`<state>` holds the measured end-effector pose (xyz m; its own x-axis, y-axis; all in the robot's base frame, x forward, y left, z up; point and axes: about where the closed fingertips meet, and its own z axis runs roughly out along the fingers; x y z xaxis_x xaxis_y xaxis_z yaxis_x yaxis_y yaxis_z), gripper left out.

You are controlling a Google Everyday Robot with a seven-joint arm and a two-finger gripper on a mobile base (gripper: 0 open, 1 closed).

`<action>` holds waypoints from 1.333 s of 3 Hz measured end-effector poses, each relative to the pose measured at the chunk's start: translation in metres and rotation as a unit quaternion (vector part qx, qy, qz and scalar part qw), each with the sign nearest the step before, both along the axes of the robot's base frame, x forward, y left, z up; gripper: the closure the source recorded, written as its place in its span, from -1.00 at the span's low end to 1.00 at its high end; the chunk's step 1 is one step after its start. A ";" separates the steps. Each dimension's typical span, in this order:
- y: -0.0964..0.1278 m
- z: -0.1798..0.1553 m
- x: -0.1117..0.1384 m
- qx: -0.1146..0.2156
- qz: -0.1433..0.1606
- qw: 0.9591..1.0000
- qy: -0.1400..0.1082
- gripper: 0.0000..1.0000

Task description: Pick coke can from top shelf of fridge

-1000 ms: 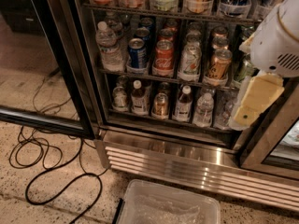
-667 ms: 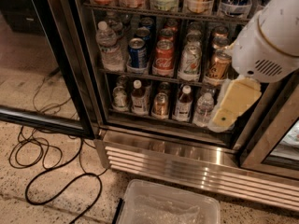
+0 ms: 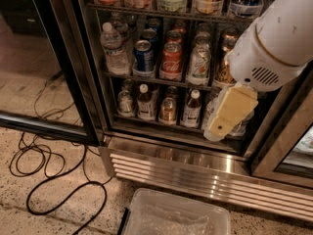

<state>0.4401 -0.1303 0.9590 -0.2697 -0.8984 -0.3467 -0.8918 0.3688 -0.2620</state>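
Observation:
The fridge [image 3: 195, 168] stands open before me, its dark wire racks full of drinks. The coke can [image 3: 171, 59], red with white lettering and a silver top, stands on the second rack from the top of the view, between a blue Pepsi can [image 3: 143, 57] and a pale can [image 3: 199, 64]. The top shelf [image 3: 146, 10] is the highest rack showing; it carries several cans cut off by the picture's edge, two of them reddish. My white arm [image 3: 274, 43] comes in from the upper right. Its cream gripper [image 3: 226, 115] hangs in front of the lower racks, right of and below the coke can.
A clear plastic bin [image 3: 176, 214] sits on the floor in front of the ribbed steel base. Black cable [image 3: 58, 173] loops over the floor at the left. The open glass door [image 3: 46, 58] stands at the left, and another door frame [image 3: 283, 141] at the right.
The arm has swung left and lower across the fridge front, so the cream gripper now hangs nearer the middle. The drinks have not moved.

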 end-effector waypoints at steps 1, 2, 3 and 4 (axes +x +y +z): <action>0.008 -0.005 0.000 0.016 0.003 1.000 -0.003 -1.00; 0.036 -0.042 0.003 0.064 -0.018 0.998 0.011 -1.00; 0.057 -0.073 0.028 0.104 -0.057 0.993 -0.005 -1.00; 0.074 -0.088 0.053 0.131 -0.077 0.988 -0.014 -1.00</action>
